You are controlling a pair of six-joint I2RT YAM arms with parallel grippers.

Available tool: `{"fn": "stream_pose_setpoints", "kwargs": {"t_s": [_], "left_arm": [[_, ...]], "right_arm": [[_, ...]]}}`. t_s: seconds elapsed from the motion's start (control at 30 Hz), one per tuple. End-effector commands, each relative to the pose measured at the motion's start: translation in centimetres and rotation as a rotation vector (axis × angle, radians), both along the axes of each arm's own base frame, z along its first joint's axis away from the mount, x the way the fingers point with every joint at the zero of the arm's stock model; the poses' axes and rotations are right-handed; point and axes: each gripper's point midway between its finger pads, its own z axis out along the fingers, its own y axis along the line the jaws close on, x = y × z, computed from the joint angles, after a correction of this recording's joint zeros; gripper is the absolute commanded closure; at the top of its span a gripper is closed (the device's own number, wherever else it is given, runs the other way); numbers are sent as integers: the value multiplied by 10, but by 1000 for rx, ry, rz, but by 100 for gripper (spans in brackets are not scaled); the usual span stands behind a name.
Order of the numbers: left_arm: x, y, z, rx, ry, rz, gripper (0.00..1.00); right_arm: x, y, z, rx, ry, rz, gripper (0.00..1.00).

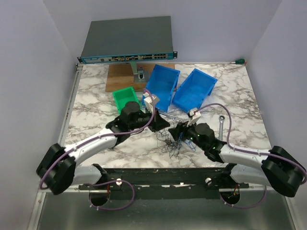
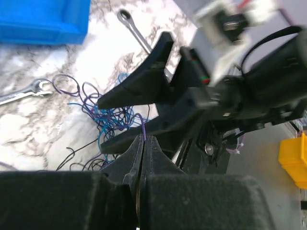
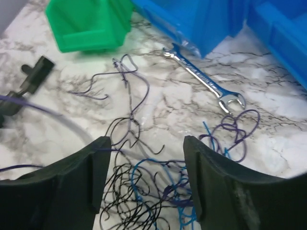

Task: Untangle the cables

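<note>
**Tangle at the near middle of the marble table, one strand pinched by the left arm**

We see the cables [image 1: 173, 140] as a scribble of thin blue, purple and black wire on the white, grey-veined table [image 1: 96, 96], close to its near edge and between the two grippers. Pale walls close in the table on three sides. A dark network switch [image 1: 127, 40] sits at the back, with a wooden board [image 1: 120, 76] in front of it. A green bin [image 1: 126, 99] and two blue bins [image 1: 163, 86] [image 1: 194, 88] lie behind the tangle, and a silver wrench [image 1: 221, 122] lies to its right.

The left gripper [image 2: 144, 141] has its fingers pressed together, and a single purple strand rises from between the tips. The right gripper [image 3: 146, 167] stands spread wide over the tangle, holding nothing. The wires lie in the gap between its fingers.

The overhead view shows only the two grippers meeting at the tangle, too small for us to read their jaws. The left wrist view gives the pinch, a second wrench [image 2: 26, 91] beside the wires and a yellow bin [image 2: 293, 160] beyond the table. The right wrist view shows loose strands trailing from the clump towards the green bin.
</note>
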Motion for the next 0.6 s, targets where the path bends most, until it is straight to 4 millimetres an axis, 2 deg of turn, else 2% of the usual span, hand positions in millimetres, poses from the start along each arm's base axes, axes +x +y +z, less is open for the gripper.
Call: {"fn": "stream_pose_setpoints", "kwargs": {"t_s": [0.0, 0.13, 0.2, 0.33, 0.4, 0.5, 0.57], "left_arm": [[1, 36, 43, -14, -86, 102, 100], [-1, 65, 66, -5, -98, 187, 100], [-1, 86, 73, -8, -89, 258, 100], [10, 139, 80, -32, -90, 471, 100], [18, 169, 76, -7, -99, 625, 100], [22, 195, 67, 25, -93, 748, 100], [23, 199, 57, 56, -74, 766, 100]], "right_arm": [[28, -16, -19, -93, 69, -195, 27], [36, -16, -47, -196, 166, -246, 28], [39, -24, -52, -215, 178, -295, 30], [43, -49, -46, -204, 155, -424, 36], [44, -61, -41, -178, 142, -482, 38], [45, -77, -31, -146, 117, -557, 38], [44, -81, -25, -130, 101, -568, 38]]}}
